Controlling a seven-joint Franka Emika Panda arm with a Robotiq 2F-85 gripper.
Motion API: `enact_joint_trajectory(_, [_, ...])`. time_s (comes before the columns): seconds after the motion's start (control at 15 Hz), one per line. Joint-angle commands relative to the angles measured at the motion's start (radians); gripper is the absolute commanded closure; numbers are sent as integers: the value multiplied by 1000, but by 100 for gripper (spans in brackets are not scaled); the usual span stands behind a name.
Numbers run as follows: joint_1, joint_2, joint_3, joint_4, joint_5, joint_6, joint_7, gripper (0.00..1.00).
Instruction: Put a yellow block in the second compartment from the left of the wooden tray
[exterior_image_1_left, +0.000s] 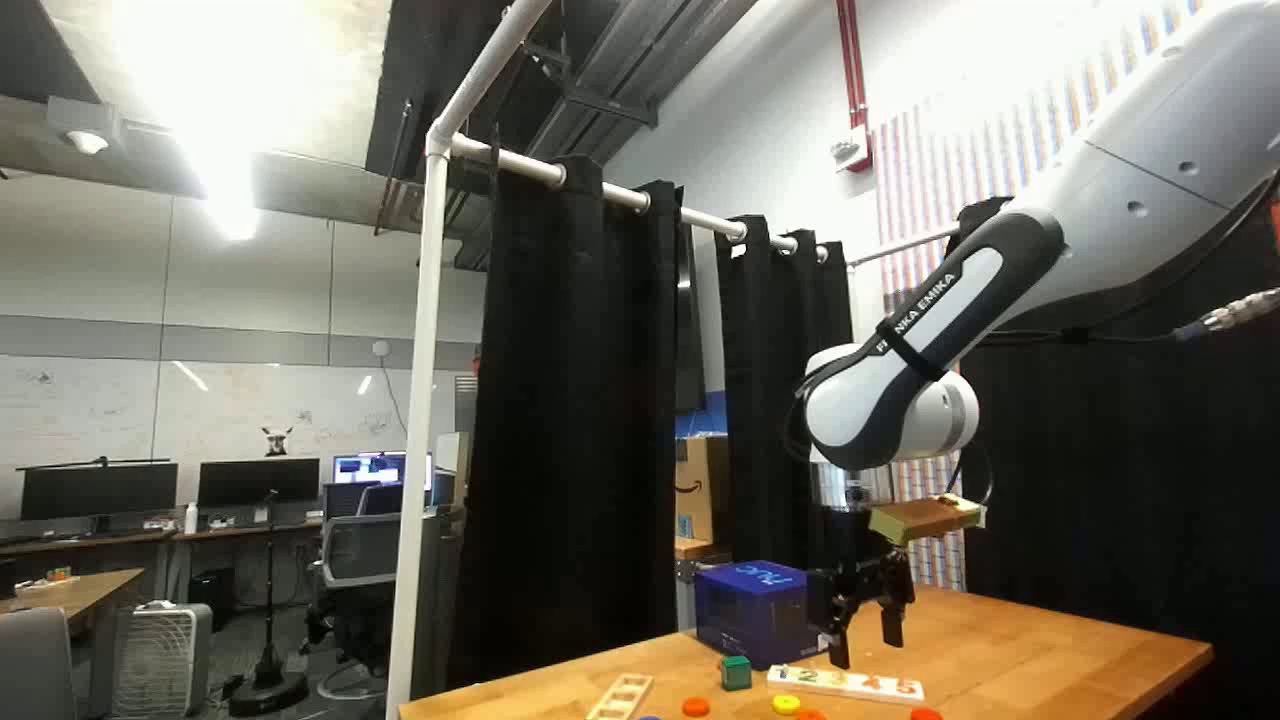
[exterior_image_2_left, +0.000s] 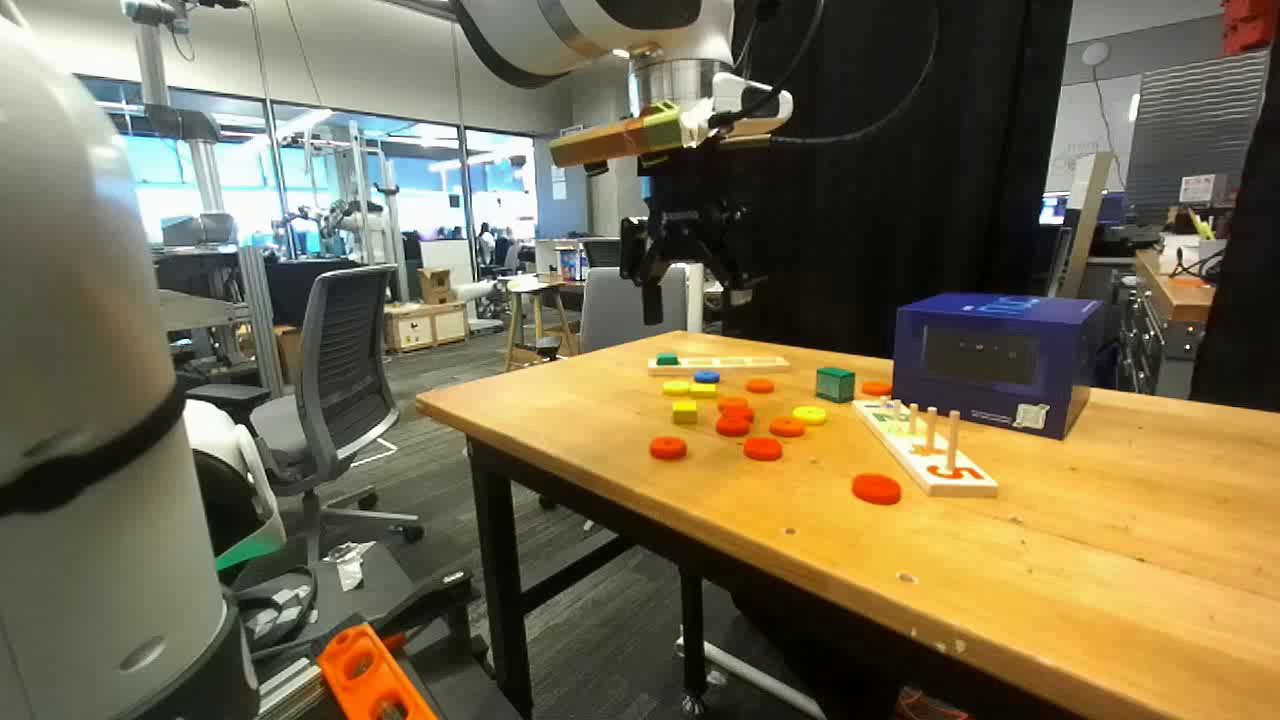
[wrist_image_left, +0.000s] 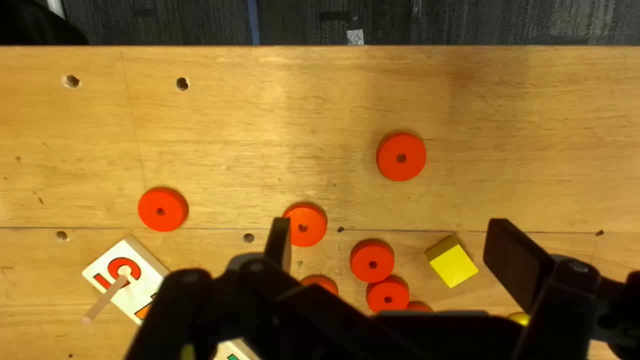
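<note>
Yellow block (wrist_image_left: 454, 265) below the gripper (exterior_image_1_left: 866, 646)

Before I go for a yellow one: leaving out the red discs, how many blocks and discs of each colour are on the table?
Yellow blocks: 2
Green blocks: 2, the smaller in the wooden tray
Yellow discs: 2
Blue disc: 1
Total: 7

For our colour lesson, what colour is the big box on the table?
Dark blue; the box shows best in an exterior view.
</note>
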Motion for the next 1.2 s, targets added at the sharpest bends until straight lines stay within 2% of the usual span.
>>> enact_joint_trajectory(0.0, [5, 0, -5, 2, -2, -2, 2, 0])
enact_joint_trajectory(0.53, [7, 3, -6, 3, 1, 0, -2, 0])
enact_joint_trajectory(0.93, [59, 59, -2, 32, 0, 16, -170, 0])
enact_joint_trajectory(1.13, [102, 134, 16, 80, -2, 25, -241, 0])
